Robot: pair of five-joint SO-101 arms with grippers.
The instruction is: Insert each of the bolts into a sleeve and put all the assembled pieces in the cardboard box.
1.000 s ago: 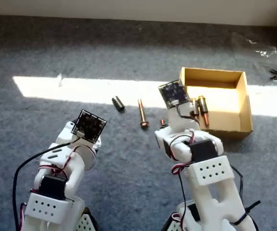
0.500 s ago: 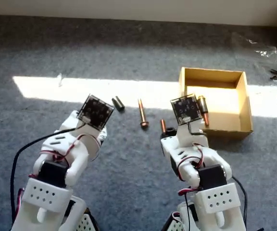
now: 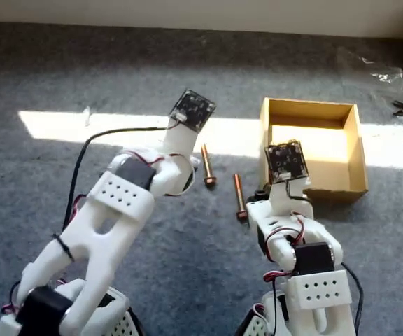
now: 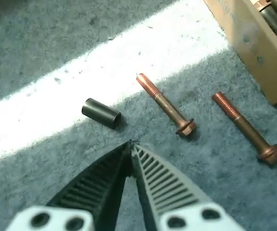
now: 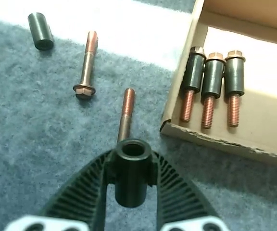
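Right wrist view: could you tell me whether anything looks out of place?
Nothing stands out. Three sleeved bolts lie side by side in the brown cardboard box; two copper-coloured bolts and a black cylindrical sleeve lie loose on the carpet, and the right gripper holds another black sleeve.

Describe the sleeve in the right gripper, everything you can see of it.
The sleeve is a short, dark, matte cylinder with a round bore open at its upper end. The right gripper clamps it by its sides between ribbed black fingers. Its open end faces up toward the camera; a copper-coloured bolt lies on the carpet just ahead. The bolt's near end is hidden behind the sleeve, so I cannot tell whether they touch.
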